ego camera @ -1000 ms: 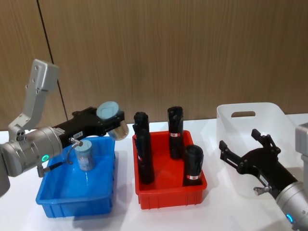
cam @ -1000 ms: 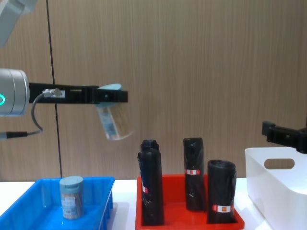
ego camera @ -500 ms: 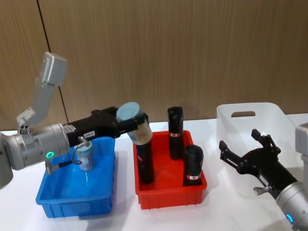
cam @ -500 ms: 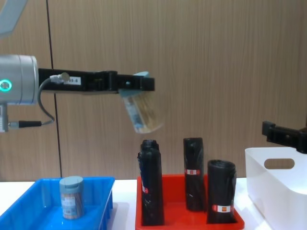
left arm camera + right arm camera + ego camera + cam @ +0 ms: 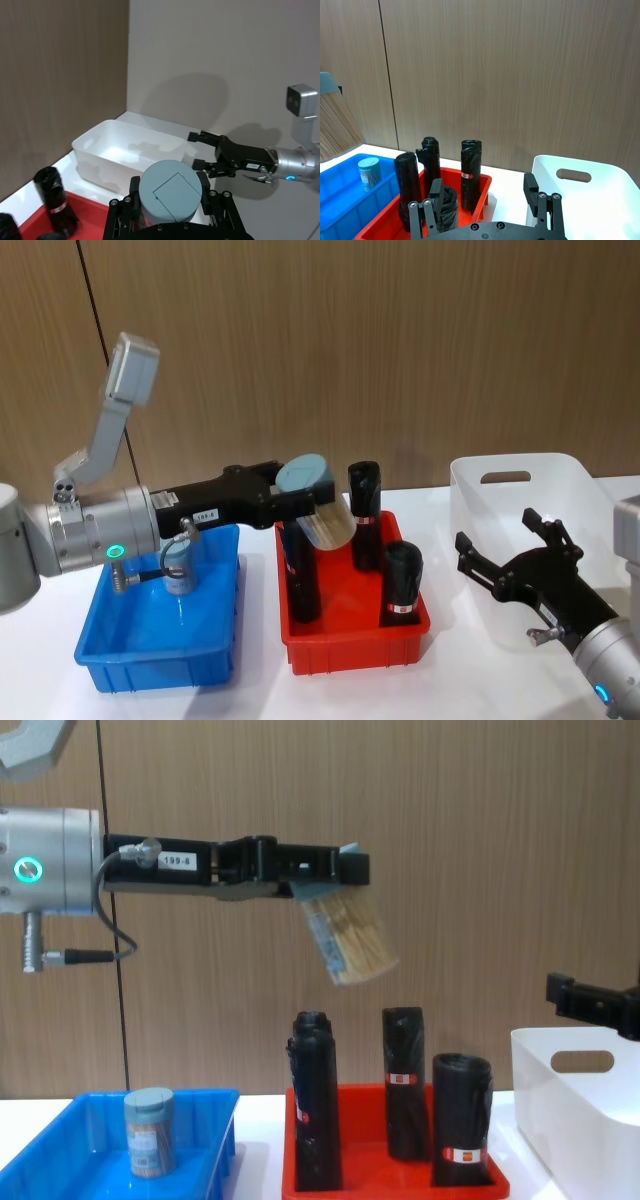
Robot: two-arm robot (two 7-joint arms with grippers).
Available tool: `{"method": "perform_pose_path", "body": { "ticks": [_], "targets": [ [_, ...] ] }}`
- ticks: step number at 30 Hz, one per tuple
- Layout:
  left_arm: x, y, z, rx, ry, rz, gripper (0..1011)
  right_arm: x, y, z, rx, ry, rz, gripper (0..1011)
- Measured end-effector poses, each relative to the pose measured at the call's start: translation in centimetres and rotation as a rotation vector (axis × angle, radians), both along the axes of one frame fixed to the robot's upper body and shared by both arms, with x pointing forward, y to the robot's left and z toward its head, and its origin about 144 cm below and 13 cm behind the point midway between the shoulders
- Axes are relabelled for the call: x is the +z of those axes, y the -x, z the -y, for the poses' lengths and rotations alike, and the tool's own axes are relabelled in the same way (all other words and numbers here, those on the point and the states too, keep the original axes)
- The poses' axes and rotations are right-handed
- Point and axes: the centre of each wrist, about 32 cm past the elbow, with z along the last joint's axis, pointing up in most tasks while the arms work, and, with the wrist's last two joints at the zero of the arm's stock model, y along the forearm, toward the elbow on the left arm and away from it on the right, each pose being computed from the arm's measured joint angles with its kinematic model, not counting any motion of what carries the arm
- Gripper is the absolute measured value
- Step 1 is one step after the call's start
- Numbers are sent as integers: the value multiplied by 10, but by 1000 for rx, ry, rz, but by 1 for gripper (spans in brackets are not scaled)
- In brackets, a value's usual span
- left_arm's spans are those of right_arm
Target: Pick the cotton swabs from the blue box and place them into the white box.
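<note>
Because it is a small, stiff, clear plastic cylinder, the cotton swab tub point(image 5: 325, 520) likely handles light but slippery, and is best clamped across the body just under its lid. It hangs tilted above the red tray point(image 5: 350, 645), gripped near its lid by the left pincer point(image 5: 305, 498). A second tub point(image 5: 180, 567) stands in the blue box point(image 5: 160, 668). The right pincer point(image 5: 512, 552) sits spread wide and empty by the white box point(image 5: 565, 480).
</note>
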Motion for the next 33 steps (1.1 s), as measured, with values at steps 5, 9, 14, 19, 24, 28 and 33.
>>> {"method": "perform_pose_path", "body": {
  "ticks": [5,9,14,19,24,28,33],
  "targets": [
    [4,-5,3,-57,0,-4,673,0,0,0,0,0,0,1001],
    [7,-8,6,-93,-6,-4,673,0,0,0,0,0,0,1002],
    [11,-11,8,-134,-18,-3,673,0,0,0,0,0,0,1001],
    [14,-14,10,-157,-26,-1,673,0,0,0,0,0,0,1002],
    [15,-15,11,-173,-32,-1,673,0,0,0,0,0,0,1002],
    [16,-16,12,-183,-35,-1,673,0,0,0,0,0,0,1002],
    [17,-17,13,-192,-38,0,673,0,0,0,3,1,0,1002]
  ]
}}
